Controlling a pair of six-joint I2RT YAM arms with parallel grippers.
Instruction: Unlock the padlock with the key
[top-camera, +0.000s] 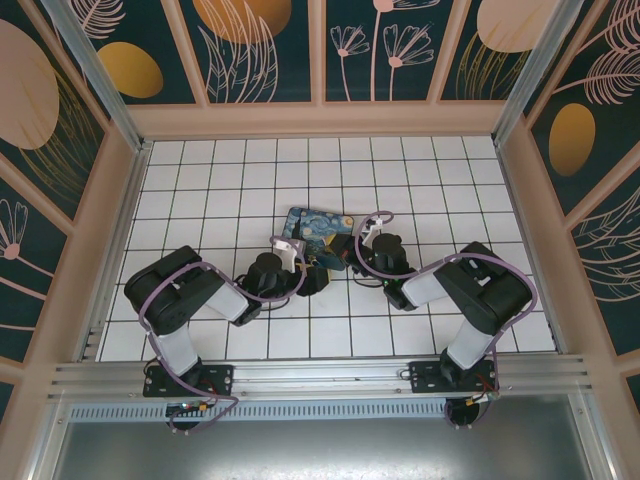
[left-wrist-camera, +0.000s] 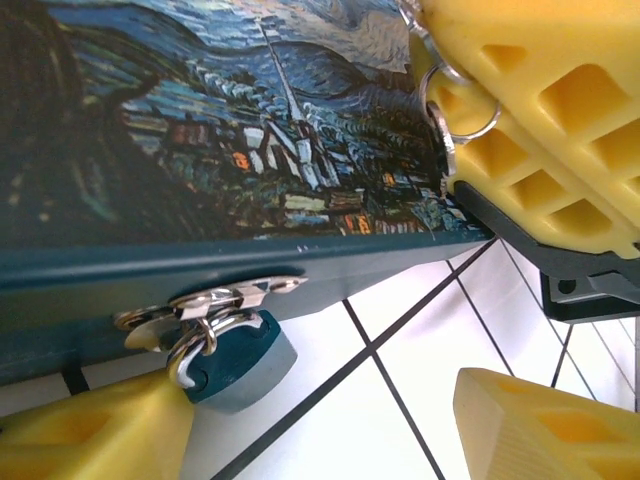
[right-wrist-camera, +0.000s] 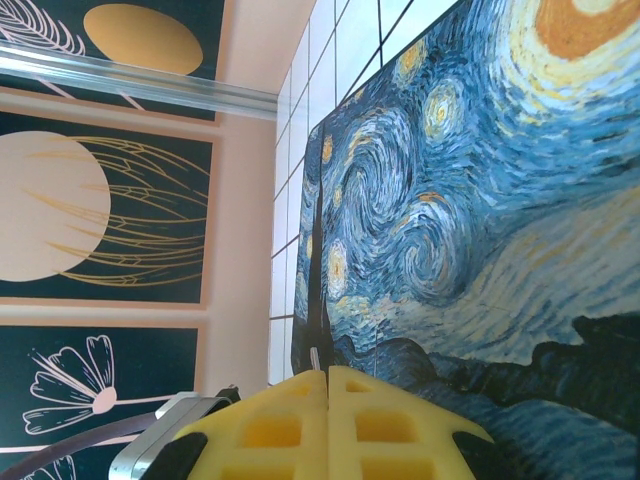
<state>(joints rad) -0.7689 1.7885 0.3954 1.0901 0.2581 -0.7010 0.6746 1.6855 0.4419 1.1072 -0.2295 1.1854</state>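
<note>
The small bluish padlock (left-wrist-camera: 238, 362) hangs by its silvery shackle from the metal hasp (left-wrist-camera: 205, 300) on the front of the painted box (left-wrist-camera: 200, 150). My left gripper (left-wrist-camera: 320, 410) is open around it. Its left finger (left-wrist-camera: 90, 435) lies against the padlock's side and its right finger (left-wrist-camera: 540, 425) stands well apart over the tiles. My right gripper (right-wrist-camera: 328, 372) is shut above the box lid, with a thin metal tip of the key (right-wrist-camera: 314, 357) poking out between the pads. Silvery key rings (left-wrist-camera: 455, 105) dangle beside the right gripper's yellow fingers (left-wrist-camera: 540, 100).
The box (top-camera: 318, 235) with the swirly blue-yellow painting lies mid-table on white tiles (top-camera: 220, 170). Both grippers (top-camera: 310, 272) (top-camera: 355, 248) crowd its near edge. Patterned walls (top-camera: 60, 150) enclose the table on three sides, and open tiles lie behind and beside the box.
</note>
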